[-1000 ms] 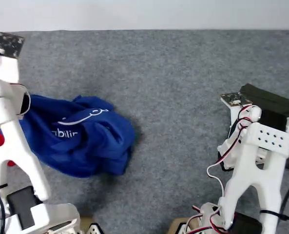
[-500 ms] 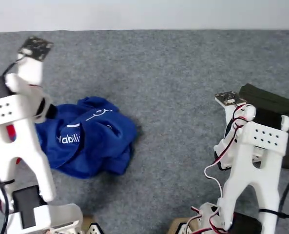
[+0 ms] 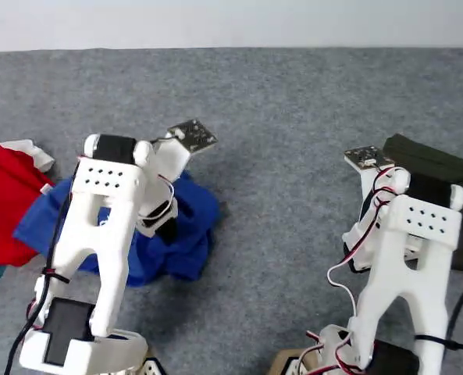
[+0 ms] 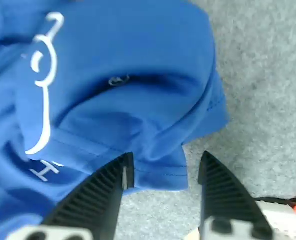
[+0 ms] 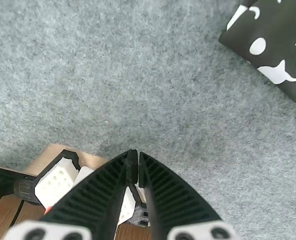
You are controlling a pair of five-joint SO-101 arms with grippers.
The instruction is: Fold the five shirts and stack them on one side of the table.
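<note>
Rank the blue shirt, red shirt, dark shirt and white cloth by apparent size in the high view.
1. blue shirt, though partly hidden.
2. red shirt and dark shirt: these look alike, and both are cut off at the frame edge.
3. white cloth.

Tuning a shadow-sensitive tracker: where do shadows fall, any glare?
High view: soft shadow on the grey mat beside the blue shirt, no glare. Left wrist view: dark shadow in a shirt fold. Right wrist view: no glare on the mat.

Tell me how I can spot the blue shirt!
Look at the left side of the grey table, under the white left arm. The blue shirt lies crumpled beside a red shirt. It alone is bright blue with white writing.
</note>
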